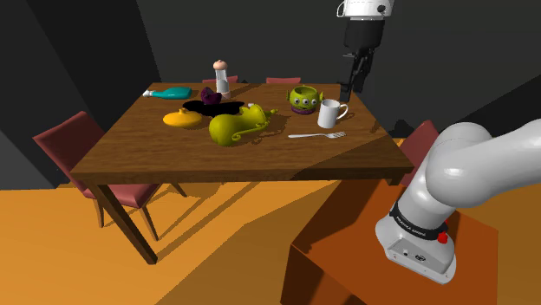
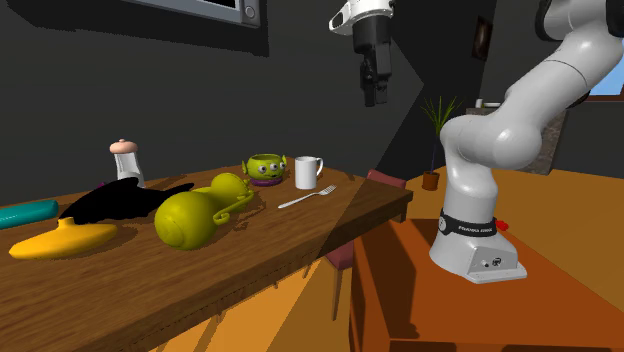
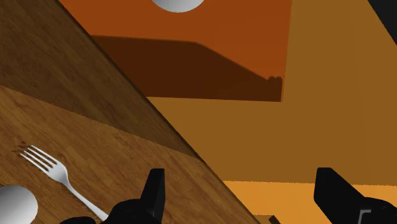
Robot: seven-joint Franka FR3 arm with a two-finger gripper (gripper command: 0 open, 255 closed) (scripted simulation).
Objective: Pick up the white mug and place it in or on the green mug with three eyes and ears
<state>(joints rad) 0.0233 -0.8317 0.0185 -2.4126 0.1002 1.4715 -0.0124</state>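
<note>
- The stand point(image 1: 347, 260) is seen nearest in the shoulder view, with the table's point(image 1: 217, 165) front edge beyond it.
- A fork point(image 1: 316, 135) is laid near that edge, toward the shoulder view's right.
- Just behind the fork, the white mug point(image 1: 329, 113) is stood upright on the table, with its handle turned to the shoulder view's right.
- The green mug with three eyes and ears point(image 1: 302, 100) is set just beside the white mug, to the shoulder view's left and a little further back. No contact between the two can be made out.
- The gripper point(image 1: 354, 89) is held high above the table, well apart from both mugs. Its jaws are spread wide, and nothing is held between them.
- In the wrist view the table's edge and the floor are seen past the gripper point(image 3: 242, 191), with the fork point(image 3: 57, 175) off to one side. The hand is therefore judged not to be centred over the white mug.
- The step in hand is judged to be the approach, as no grasp has been made yet.
- For the next move, the hand would have to be shifted over the white mug and lowered with the jaws kept wide (astride the rim or body, clear of the handle).
- Care would be needed for the green mug close alongside.
- To the shoulder view's left, a yellow-green gourd-like thing point(image 1: 234, 128) and, further back, a shaker point(image 1: 222, 76) are left out of the way.
</note>
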